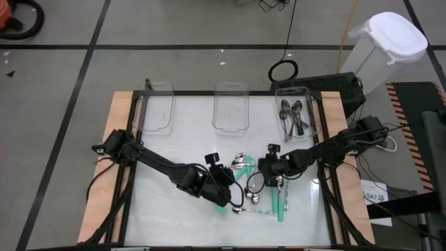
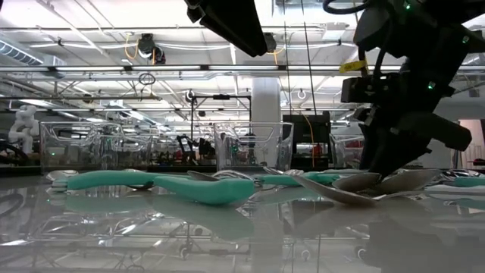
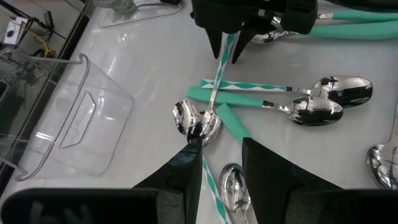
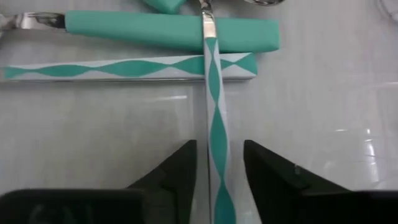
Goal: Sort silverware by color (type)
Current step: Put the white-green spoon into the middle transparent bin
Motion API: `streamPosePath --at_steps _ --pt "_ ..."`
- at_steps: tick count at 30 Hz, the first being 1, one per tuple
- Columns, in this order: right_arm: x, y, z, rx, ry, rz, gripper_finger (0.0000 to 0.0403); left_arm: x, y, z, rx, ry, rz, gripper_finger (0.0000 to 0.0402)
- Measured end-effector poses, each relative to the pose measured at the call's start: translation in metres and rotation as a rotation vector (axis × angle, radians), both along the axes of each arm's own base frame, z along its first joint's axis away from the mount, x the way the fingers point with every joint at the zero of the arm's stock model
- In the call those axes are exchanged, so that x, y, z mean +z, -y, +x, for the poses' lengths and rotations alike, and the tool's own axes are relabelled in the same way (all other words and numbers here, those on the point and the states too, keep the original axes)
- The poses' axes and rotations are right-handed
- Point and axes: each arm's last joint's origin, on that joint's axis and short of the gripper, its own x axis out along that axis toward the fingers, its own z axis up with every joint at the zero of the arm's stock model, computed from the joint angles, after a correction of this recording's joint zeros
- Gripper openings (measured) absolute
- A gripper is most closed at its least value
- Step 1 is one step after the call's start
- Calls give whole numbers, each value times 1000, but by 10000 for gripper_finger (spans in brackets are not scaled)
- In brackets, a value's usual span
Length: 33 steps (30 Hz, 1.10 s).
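- The right gripper (image 4: 217, 165) is nearest the lens in its wrist view; its fingers (image 4: 177, 168) straddle the handle of a patterned spoon (image 4: 214, 118), teal and white. They do not clamp the handle but only flank it.
- That handle crosses over a second patterned handle (image 4: 124, 67) and a plain teal handle (image 4: 168, 30), touching both.
- The left gripper (image 3: 221, 165) stands open beside the spoon pile (image 1: 261, 188); neither finger (image 3: 186, 168) touches the bowl (image 3: 198, 121) of the patterned spoon.
- The pile lies on the table (image 1: 174, 216) between the two grippers, at the near middle.
- Relative to the pile, three clear bins stand at the far edge: left bin (image 1: 157, 106), middle bin (image 1: 231, 107), right bin (image 1: 311, 104).
- The right bin holds dark spoons (image 1: 293, 115).
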Motion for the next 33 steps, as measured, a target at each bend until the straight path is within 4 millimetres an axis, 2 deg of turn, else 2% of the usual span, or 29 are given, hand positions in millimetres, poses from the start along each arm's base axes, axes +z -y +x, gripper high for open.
streamPosePath --at_steps 6,14,18,23,33 --pt "0 1 0 12 -11 4 37 0 0 1 1 9 -4 115" --pt "2 1 -1 16 -13 21 37 2 1 3 -9 38 -11 115" --pt "10 0 -6 7 18 37 38 2 1 3 -6 40 -2 115" --pt "27 -3 -9 -21 111 63 39 3 0 4 25 63 24 115" --pt "47 -5 -9 -250 371 -25 40 5 -2 3 126 131 67 115"
